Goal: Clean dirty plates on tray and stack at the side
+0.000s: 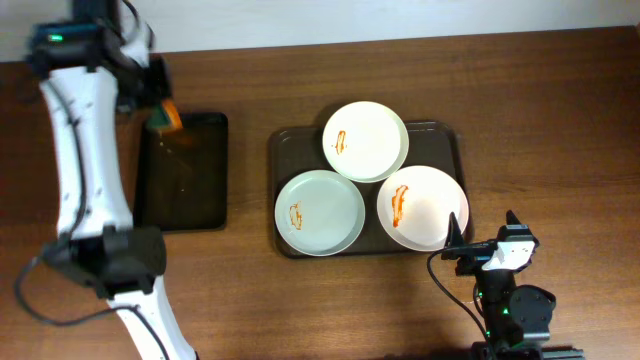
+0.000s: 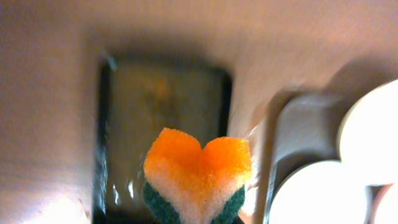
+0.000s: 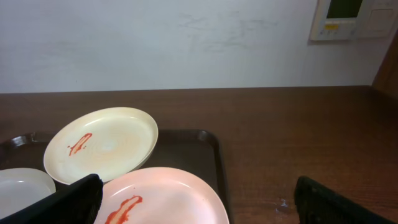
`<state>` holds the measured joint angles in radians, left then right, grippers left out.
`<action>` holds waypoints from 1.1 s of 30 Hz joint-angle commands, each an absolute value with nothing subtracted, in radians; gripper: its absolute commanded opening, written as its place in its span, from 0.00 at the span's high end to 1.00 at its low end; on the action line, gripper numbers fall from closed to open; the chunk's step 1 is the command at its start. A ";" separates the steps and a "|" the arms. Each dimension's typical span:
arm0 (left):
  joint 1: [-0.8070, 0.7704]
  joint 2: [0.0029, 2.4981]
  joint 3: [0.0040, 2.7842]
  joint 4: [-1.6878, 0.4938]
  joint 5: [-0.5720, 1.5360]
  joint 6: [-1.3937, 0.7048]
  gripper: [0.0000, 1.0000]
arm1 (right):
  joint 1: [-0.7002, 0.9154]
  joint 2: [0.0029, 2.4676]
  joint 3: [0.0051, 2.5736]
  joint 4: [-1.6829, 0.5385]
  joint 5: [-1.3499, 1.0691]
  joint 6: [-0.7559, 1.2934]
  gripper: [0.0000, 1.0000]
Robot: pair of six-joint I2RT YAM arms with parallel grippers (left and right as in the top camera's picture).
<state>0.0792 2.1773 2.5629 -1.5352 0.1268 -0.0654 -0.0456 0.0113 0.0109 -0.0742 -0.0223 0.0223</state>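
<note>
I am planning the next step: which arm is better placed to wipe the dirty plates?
Left. The left gripper holds the sponge; the right gripper is open and empty beside the nearest stained plate, so it could probably only steady it.

The left arm (image 1: 88, 160) has 2 white links, black joint housings and a green light (image 1: 55, 38) (another glows on the darker right arm (image 1: 520, 300)); a black cable (image 1: 17, 292) loops beside its elbow.

The left wrist view is blurred, and its bottom edge cuts off the sponge (image 2: 198, 177). In the right wrist view, the nearest plate (image 3: 177, 194) runs off the bottom.
</note>
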 commanded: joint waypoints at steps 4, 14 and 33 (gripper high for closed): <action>0.083 2.087 2.705 -1.564 0.142 -0.120 1.00 | -0.039 0.006 0.006 -0.079 -0.014 0.023 0.02; 0.114 2.227 2.240 -1.468 0.135 -0.119 1.00 | -0.039 0.006 0.006 -0.079 -0.014 0.023 0.02; 0.192 2.144 2.849 -1.688 0.349 -0.047 1.00 | -0.039 0.006 0.006 -0.079 -0.014 0.023 0.02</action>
<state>0.1913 2.0201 2.9753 -1.6691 0.3801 -0.0963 -0.0456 0.0113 0.0109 -0.0742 -0.0223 0.0223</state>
